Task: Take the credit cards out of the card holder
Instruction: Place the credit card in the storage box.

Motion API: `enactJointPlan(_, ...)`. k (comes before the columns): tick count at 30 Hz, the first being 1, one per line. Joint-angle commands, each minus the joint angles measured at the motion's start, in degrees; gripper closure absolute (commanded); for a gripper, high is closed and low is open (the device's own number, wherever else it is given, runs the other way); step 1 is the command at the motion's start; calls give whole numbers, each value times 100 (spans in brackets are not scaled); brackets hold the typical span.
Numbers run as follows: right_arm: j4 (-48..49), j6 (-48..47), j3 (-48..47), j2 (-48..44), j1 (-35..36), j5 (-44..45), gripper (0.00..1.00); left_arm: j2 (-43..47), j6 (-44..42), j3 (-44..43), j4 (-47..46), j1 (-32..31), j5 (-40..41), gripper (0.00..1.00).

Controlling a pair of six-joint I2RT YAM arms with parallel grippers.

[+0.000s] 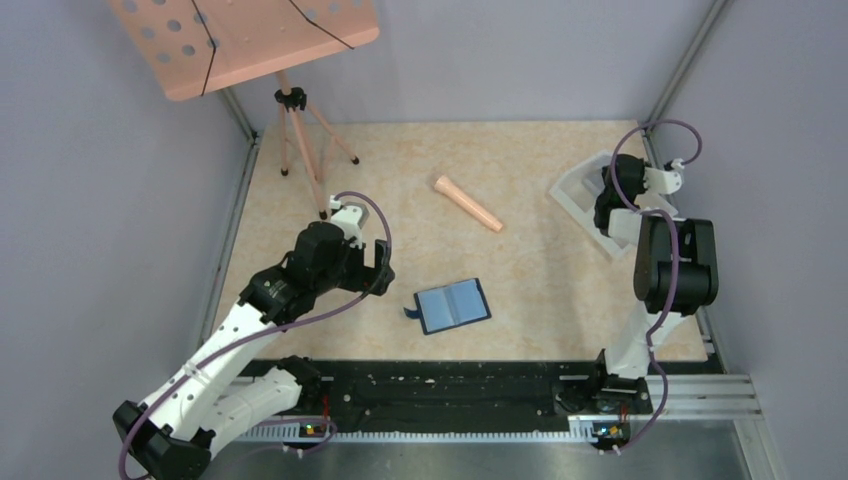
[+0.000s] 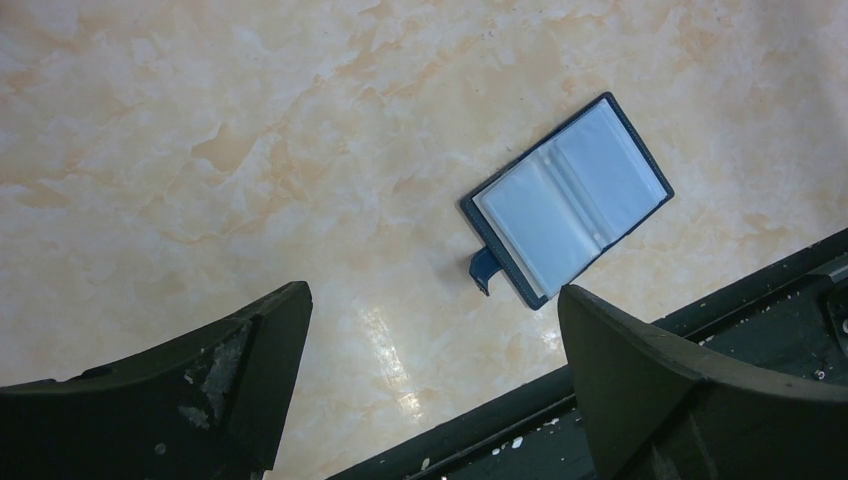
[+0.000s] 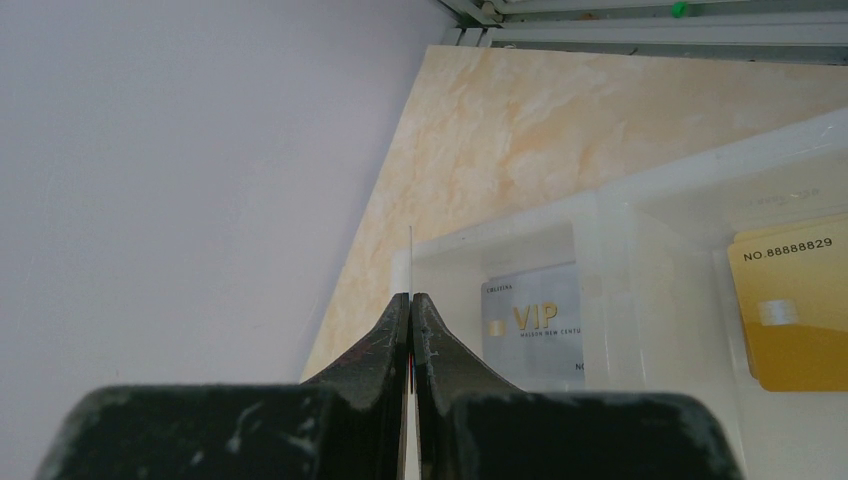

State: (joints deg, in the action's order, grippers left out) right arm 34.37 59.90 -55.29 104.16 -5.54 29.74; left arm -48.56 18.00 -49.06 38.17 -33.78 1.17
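Black left gripper (image 2: 432, 300) gaped empty, navy folding card holder (image 2: 565, 200) at two o'clock; right gripper (image 3: 411, 297) pinched a likely stiff, slick pale card (image 3: 411, 240) edgewise.

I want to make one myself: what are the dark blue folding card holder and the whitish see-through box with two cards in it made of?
Dark blue folding card holder: likely leather or imitation; its cover looks matt. Its pale inner pockets look like glossy clear plastic, catching light. Whitish see-through box: probably stiff moulded plastic; its thin walls look milky and let light through.
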Motion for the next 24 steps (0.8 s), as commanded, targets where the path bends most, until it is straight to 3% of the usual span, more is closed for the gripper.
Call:
enactJointPlan(1, -25, -211, -262, -12, -52, 182, 99, 5, -68, 36, -187, 21, 51, 1)
enactJointPlan(24, -247, -261, -633, 345, -26, 164, 100, 57, -51, 35, -182, 20, 16, 1)
